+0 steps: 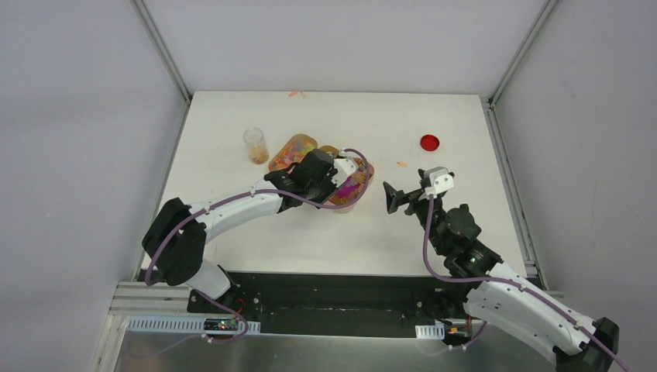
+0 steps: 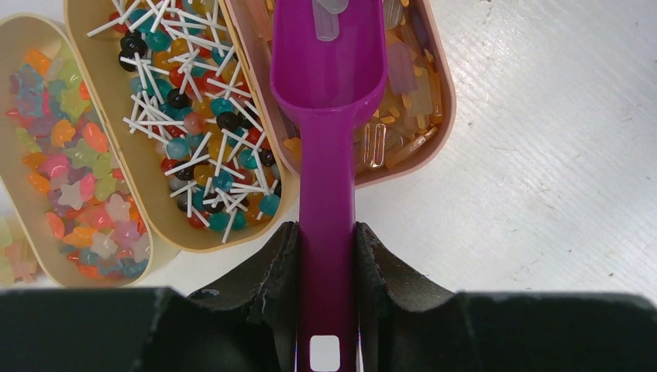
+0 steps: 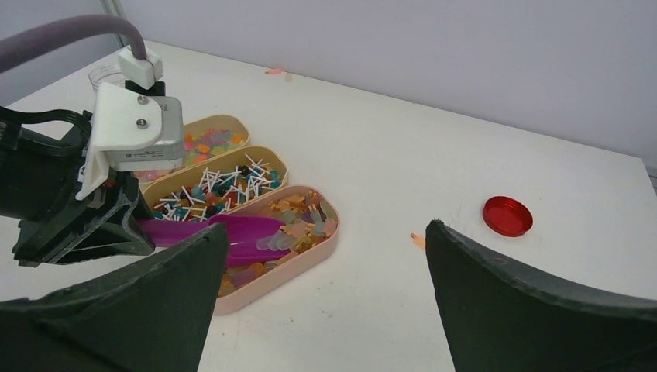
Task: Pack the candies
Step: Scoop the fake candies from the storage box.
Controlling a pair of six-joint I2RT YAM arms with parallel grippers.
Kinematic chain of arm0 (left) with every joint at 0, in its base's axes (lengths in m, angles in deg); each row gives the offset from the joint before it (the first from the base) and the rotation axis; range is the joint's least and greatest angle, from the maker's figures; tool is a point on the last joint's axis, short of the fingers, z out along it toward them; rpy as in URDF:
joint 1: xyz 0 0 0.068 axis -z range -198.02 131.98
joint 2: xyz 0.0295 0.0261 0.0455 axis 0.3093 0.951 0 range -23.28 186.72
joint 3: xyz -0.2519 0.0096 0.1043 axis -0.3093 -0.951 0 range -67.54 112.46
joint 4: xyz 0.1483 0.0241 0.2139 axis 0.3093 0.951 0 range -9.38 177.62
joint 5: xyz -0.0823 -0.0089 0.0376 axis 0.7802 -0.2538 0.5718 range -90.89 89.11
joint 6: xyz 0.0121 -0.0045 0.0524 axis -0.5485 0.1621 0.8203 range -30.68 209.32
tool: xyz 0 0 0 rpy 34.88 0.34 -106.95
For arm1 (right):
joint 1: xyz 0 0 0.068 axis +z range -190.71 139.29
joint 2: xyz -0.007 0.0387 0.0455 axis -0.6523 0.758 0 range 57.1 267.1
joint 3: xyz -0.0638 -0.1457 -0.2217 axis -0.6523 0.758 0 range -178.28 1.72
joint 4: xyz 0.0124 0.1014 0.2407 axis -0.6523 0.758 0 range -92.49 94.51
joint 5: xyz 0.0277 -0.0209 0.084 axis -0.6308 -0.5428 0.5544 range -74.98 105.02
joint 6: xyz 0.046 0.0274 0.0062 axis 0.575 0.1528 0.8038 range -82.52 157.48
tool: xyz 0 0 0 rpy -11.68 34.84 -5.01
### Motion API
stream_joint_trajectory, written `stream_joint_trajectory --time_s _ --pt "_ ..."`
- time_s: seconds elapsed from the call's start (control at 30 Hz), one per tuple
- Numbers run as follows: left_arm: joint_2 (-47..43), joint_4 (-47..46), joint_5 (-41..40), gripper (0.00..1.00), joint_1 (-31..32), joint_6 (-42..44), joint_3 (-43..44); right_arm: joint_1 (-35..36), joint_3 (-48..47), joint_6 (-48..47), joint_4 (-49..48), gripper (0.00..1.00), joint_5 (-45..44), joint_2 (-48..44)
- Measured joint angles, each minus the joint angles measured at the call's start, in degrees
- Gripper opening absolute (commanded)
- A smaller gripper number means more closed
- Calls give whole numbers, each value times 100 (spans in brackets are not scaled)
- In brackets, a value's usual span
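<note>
Left gripper (image 2: pixel 325 240) is clamping the magenta scoop (image 2: pixel 325 70) over the gummies (image 2: pixel 404 101) — jar (image 1: pixel 255 145) barely filled; right gripper (image 3: pixel 325 232) is hanging wide, empty.

I read scoop (image 2: pixel 327 93) solid magenta | lollipop candies (image 2: pixel 194 132) teal, red, black, orange on white sticks | star candies (image 2: pixel 70 163) pastel pink, orange, blue, green | gummy candies (image 2: pixel 414 93) translucent orange-yellow | pink tray (image 2: pixel 395 172) under gummies | cream trays (image 2: pixel 217 242) frame left | disc (image 3: pixel 507 215) plain red | table (image 3: pixel 434 155) white
</note>
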State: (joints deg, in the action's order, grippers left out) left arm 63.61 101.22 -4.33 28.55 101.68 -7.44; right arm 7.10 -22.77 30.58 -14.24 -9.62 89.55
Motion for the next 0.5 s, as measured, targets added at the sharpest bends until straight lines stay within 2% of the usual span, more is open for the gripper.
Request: stream_joint_trajectory --time_s 0.33,0.5 --pt "-26 -192 -111 0 35 -4 -76 -28 0 0 -2 100 37 31" --pt "-192 -570 -136 0 35 -63 -442 -33 0 4 -2 100 55 39"
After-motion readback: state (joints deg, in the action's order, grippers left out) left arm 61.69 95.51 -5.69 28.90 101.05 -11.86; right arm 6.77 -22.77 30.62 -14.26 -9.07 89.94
